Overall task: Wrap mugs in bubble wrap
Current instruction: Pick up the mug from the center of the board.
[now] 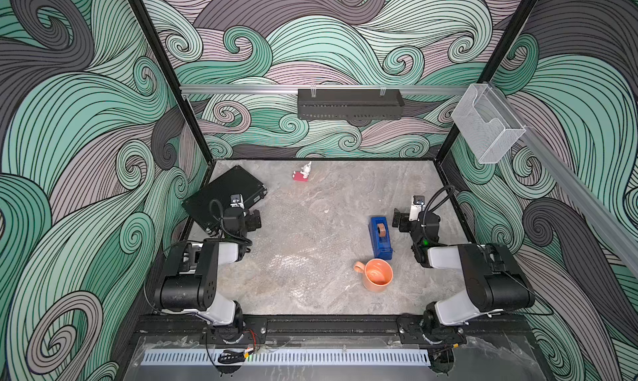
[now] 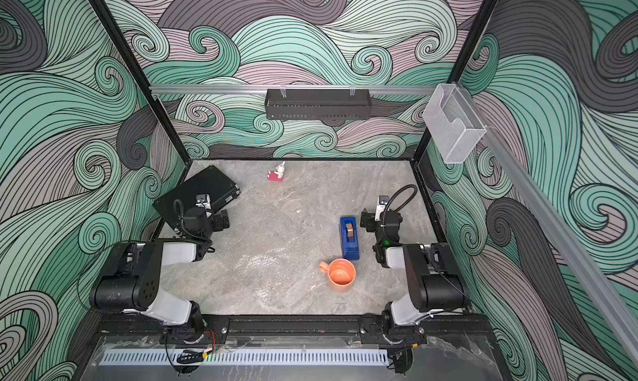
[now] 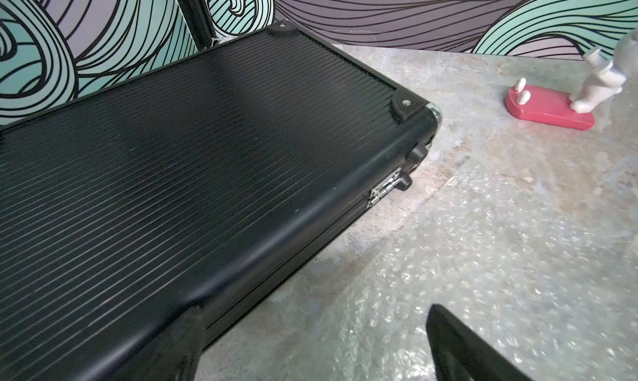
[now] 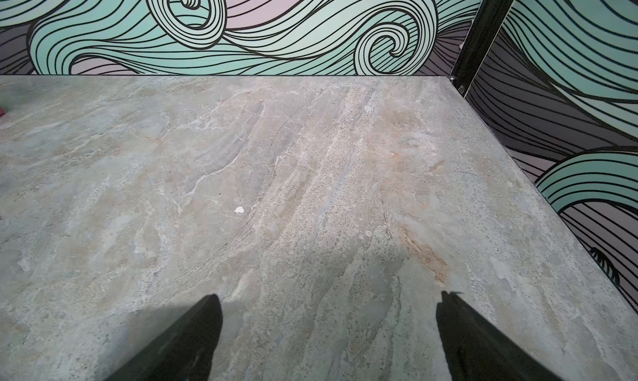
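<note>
Landmark for this entry: the blue plastic tape dispenser [image 1: 380, 238] with its brown roll, standing on the grey stone-patterned worktop [image 1: 348, 189].

- Well left of the dispenser and farther back lies a black ribbed hard case [image 1: 221, 193].
- My left claw [image 1: 254, 220] hangs at the case edge facing the dispenser. Its jaws are wide and hold nothing. The wrist view shows one finger [image 3: 459, 344] above the wrap.
- Between case and dispenser, the clear, glossy bubble wrap sheet [image 1: 293, 258] lies flat on the worktop.
- Behind and left of the dispenser, well apart, stands a small white figurine on a red base [image 1: 301, 175].
- Just beside the dispenser's near end stands the salmon-orange ceramic mug [image 1: 377, 275], upright, with its loop handle turned left. I cannot tell whether the wrap reaches under it.
- Just right of the dispenser's far end is my right claw [image 1: 397, 218], its jaws spread wide and empty.
</note>
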Robot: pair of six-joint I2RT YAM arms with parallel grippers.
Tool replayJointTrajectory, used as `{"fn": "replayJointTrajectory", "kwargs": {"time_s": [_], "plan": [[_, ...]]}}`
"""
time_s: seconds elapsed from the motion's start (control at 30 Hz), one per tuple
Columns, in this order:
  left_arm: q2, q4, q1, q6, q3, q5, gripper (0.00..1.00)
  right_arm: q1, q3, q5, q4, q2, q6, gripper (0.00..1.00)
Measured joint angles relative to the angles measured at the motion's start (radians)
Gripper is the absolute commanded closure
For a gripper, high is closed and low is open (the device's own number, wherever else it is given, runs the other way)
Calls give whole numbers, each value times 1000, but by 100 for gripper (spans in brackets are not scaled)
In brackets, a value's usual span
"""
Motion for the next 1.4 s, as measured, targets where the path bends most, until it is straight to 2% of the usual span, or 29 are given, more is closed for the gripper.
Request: {"fn": "replayJointTrajectory", "kwargs": {"time_s": [1.1, 1.17, 1.3, 1.4], "plan": [[-3, 1, 0, 7, 0, 7, 1, 0, 0, 1, 2, 0, 0, 0], [-32, -49, 0, 13, 5, 19, 1, 1, -3, 9, 0, -11, 0, 0], [-154, -287, 0, -6, 116, 21, 1, 12, -2, 52, -135, -176, 10, 0], [-251, -364, 0, -28, 182, 22, 1, 27, 51, 69, -288, -338, 59, 0]]}}
